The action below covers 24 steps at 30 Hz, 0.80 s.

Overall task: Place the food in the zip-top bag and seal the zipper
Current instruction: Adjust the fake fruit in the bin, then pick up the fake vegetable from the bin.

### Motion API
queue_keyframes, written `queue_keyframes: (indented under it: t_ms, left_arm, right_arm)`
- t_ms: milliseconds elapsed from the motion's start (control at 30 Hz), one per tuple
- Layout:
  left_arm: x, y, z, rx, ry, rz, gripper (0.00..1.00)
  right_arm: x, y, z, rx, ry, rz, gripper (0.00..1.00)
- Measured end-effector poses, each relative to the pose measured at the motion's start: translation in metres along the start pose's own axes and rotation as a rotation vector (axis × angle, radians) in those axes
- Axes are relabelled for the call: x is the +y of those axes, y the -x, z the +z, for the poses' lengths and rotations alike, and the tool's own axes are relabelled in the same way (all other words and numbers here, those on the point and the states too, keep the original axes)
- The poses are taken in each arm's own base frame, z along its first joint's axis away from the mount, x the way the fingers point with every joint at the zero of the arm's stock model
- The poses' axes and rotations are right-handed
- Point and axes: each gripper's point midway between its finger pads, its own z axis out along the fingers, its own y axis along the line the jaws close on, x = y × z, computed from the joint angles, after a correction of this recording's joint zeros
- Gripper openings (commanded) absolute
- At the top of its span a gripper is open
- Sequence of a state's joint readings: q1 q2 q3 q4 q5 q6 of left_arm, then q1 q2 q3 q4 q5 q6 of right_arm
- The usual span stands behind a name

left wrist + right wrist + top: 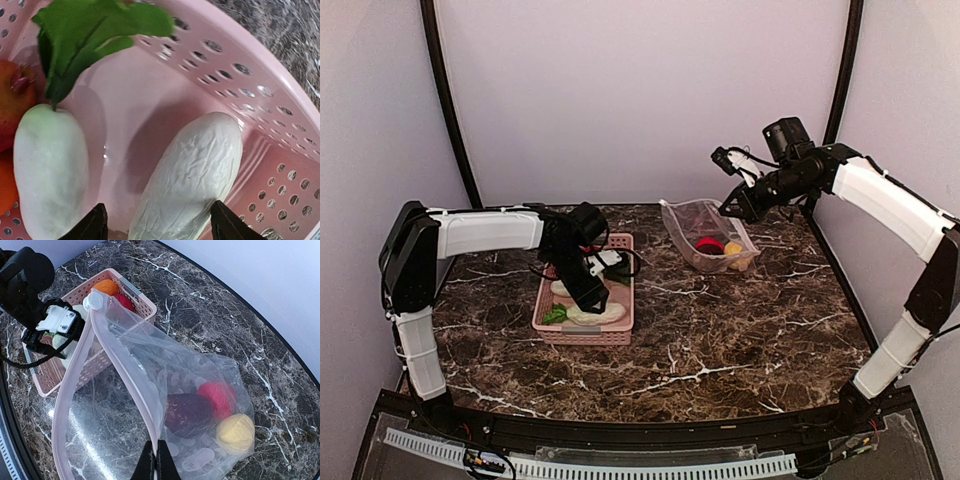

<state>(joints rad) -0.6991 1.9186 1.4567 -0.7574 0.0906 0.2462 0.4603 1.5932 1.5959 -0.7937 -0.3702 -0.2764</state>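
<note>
Left wrist: our open left tool (pixel 160 225) straddles a slippery white vegetable (pixel 190 170); right tool (pixel 156 460), pinching the zip-top bag (pixel 150 370), might slip.

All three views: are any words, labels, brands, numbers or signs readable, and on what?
None readable. The pink basket, the zip-top bag, the food and the white arm covers show no print, labels or numbers.
</note>
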Motion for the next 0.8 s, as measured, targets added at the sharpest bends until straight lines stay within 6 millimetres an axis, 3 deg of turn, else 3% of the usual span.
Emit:
queue_keyframes:
  t_ms: [200,533,800]
  left_arm:
    - [0.021,0.003,-0.003,-0.031,0.033,-0.115,0.75]
    - [-0.005,0.020,-0.035,-0.169,-0.087,-0.036,0.71]
    - [-0.006,0.011,-0.033,-0.140,-0.080,0.021,0.68]
  right_arm:
    - [0.001,0.000,-0.002,-0.003,-0.001,-0.001,0.00]
    - [0.002,-0.002,-0.003,0.000,0.000,-0.001,0.00]
    - [0.002,-0.003,-0.003,0.000,0.000,0.000,0.00]
